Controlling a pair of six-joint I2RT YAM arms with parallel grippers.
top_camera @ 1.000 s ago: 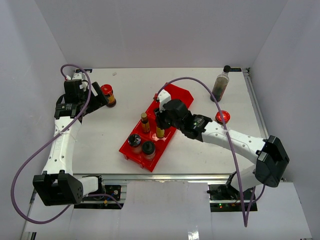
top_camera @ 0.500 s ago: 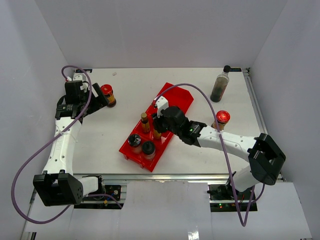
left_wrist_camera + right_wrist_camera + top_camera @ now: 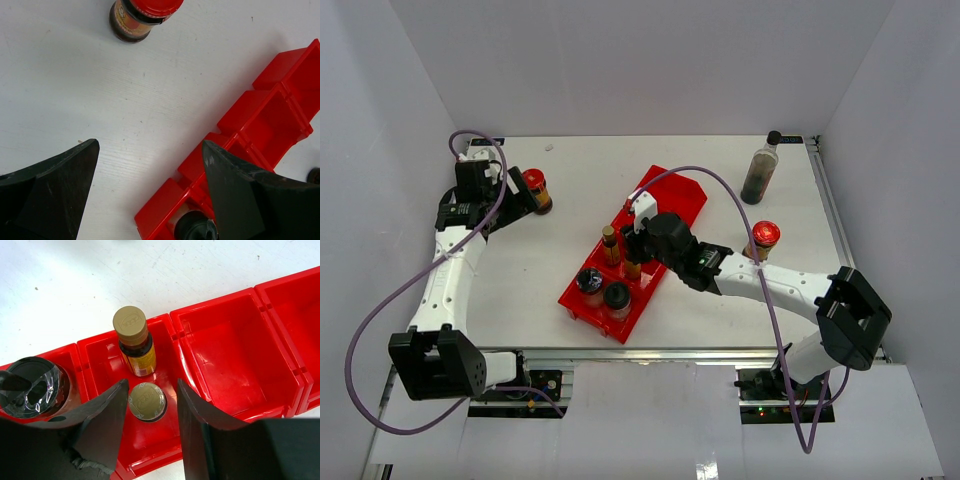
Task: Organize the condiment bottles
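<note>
- Overhead, the long red bin [image 3: 682, 205] lies diagonally in the middle of the tabletop [image 3: 560, 230]. Its lower-left end holds two black-lidded jars [image 3: 590, 283] side by side, and the next compartment up holds two yellow-labelled bottles [image 3: 610, 245].
- The right hand [image 3: 633, 254] sits low over the lower-right of those two bottles.
- A red-lidded jar [image 3: 535, 190] stands on the tabletop at upper left, just beside the left hand [image 3: 516, 198]. A second red-lidded jar [image 3: 764, 240] stands right of the bin. The tall dark-liquid bottle [image 3: 761, 167] stands at upper right, well apart from the bin.
- In the left wrist view, the left hand [image 3: 150, 145] is spread wide, with bare tabletop and a corner of the bin showing between its fingers [image 3: 50, 195]. The red-lidded jar [image 3: 142, 15] sits at the top edge of the frame and the bin [image 3: 260, 115] runs along the right.
- In the right wrist view, the right hand [image 3: 152, 385] is parted and straddles the gold cap [image 3: 146, 401] of one upright bottle. Red shows between the cap and the right-side finger, so nothing is clamped.
- The other bottle [image 3: 135, 347] stands just above it in the same compartment, and a black-lidded jar [image 3: 30, 387] sits in the compartment to the left.
</note>
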